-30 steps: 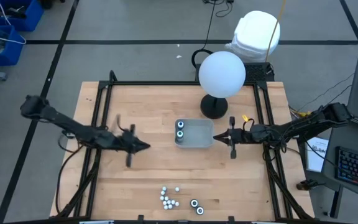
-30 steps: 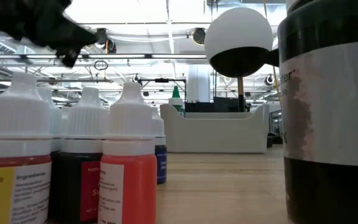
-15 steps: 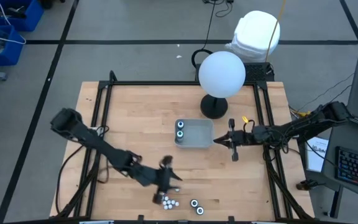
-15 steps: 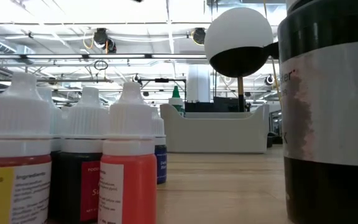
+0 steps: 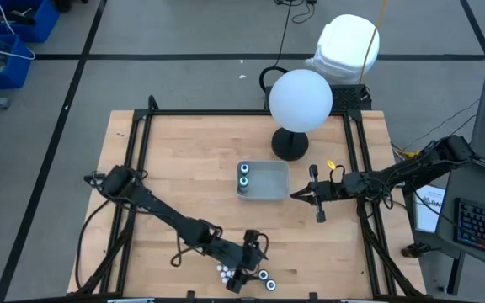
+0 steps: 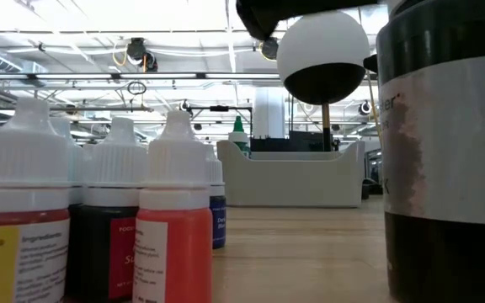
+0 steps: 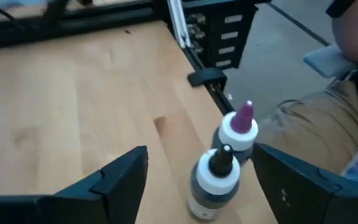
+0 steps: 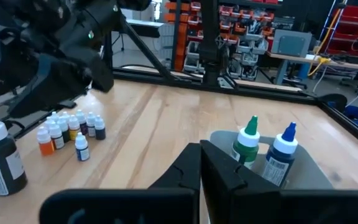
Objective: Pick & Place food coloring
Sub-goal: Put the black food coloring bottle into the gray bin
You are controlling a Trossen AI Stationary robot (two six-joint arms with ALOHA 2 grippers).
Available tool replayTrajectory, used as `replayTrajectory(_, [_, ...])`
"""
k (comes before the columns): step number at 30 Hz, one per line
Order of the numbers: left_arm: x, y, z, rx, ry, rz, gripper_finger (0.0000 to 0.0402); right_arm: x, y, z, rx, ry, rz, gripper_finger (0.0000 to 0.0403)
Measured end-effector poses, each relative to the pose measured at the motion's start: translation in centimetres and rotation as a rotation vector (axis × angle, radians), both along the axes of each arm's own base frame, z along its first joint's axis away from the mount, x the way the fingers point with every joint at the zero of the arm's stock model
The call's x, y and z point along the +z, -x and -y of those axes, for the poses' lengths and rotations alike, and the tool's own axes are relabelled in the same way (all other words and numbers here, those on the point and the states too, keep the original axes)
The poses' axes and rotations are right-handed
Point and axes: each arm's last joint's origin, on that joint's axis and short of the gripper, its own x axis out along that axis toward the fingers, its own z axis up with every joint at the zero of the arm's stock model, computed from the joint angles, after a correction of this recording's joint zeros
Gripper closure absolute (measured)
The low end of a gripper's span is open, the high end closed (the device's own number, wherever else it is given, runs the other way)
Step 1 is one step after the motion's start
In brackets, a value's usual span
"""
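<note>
The food coloring stands near the table's near edge: a cluster of small white-capped bottles and two larger dark bottles beside it. My left gripper is open, slanting down. Its fingers stand on either side of the black-tipped bottle and the purple-tipped one, touching neither. Two more bottles, with green and blue tips, stand in the grey tray at the table's middle. My right gripper waits shut just right of the tray.
A lamp with a white globe stands on a dark base behind the tray. A black frame runs along the table's edges. Bare wood lies between the tray and the bottles. A person's legs show beyond the near edge.
My left gripper has swept from the table's left middle toward the near edge and rightward, tipping down over the bottles, and has opened. The bottles and the tray have stayed in place.
</note>
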Motion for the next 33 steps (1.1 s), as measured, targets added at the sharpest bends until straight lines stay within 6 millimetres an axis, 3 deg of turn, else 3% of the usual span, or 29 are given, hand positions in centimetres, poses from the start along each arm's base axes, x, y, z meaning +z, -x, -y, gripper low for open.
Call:
replayTrajectory(18, [-2.8, -0.8, 1.0, -0.043, 0.110, -0.027, 0.0107, 0.0, 0.0, 0.0, -0.001, 0.002, 0.000, 0.0403])
replayTrajectory(33, [-3.0, -0.9, 0.9, -0.022, 0.072, -0.022, 0.0108, 0.0, 0.0, 0.0, -0.001, 0.003, -0.002, 0.0403])
